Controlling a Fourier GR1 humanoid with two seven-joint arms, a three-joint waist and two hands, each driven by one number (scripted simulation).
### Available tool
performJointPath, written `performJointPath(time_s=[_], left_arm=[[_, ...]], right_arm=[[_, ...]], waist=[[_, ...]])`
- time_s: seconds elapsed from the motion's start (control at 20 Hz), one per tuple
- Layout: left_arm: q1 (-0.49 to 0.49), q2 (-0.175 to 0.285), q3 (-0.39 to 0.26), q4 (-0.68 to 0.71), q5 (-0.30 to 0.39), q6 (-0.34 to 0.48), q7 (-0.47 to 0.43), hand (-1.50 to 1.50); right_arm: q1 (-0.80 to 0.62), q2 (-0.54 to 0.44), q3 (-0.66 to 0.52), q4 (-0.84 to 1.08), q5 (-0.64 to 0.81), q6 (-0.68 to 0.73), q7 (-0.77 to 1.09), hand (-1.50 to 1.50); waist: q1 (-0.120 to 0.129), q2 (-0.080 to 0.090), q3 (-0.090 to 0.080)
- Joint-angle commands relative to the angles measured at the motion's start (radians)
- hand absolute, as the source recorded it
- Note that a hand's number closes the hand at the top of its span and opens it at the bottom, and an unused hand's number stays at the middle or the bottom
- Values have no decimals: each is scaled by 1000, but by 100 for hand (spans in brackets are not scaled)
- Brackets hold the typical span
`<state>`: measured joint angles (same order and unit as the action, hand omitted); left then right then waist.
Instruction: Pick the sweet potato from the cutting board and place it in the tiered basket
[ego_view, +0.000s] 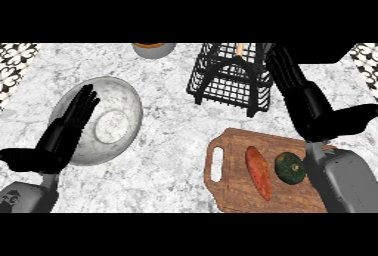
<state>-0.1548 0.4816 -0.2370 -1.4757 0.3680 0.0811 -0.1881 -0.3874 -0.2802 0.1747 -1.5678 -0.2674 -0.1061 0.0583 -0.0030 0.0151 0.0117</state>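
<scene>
An orange sweet potato (258, 172) lies lengthwise on the wooden cutting board (233, 192) at the lower right. Beside it on the board sits a dark green squash (290, 167). The black wire tiered basket (230, 77) stands at the upper middle-right. My right hand (303, 97) reaches up past the board with straight fingers beside the basket's right side, holding nothing. My left hand (63, 132) rests open at the left, fingers up, over the edge of a bowl.
A marbled grey bowl (118, 117) sits at the left under my left hand. A grey cup with orange contents (153, 48) stands at the top edge. Patterned tiles show at both upper corners beyond the marble counter.
</scene>
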Motion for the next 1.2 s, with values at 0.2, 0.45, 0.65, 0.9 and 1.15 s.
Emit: performJointPath(time_s=[0.2,0.45,0.65,0.9,1.15], left_arm=[[150,-63,-1,125,-82,201,96,0],[241,-98,2,132,-63,241,109,0],[201,-182,-94,70,-165,363,201,0],[190,-179,-51,158,-167,321,140,0],[199,-172,-63,109,-158,307,162,0]], right_arm=[[96,-167,-161,-45,95,-46,-89,150],[276,-51,-367,78,102,-398,-3,-150],[463,31,-369,-99,63,-351,-201,-150],[662,-74,-234,-425,159,-295,95,-150],[720,-319,-137,-450,246,-105,317,-150]], waist=[[-15,-18,-11],[-54,-18,-9],[-22,-20,-10],[-23,-20,-15],[-16,-18,-17]])
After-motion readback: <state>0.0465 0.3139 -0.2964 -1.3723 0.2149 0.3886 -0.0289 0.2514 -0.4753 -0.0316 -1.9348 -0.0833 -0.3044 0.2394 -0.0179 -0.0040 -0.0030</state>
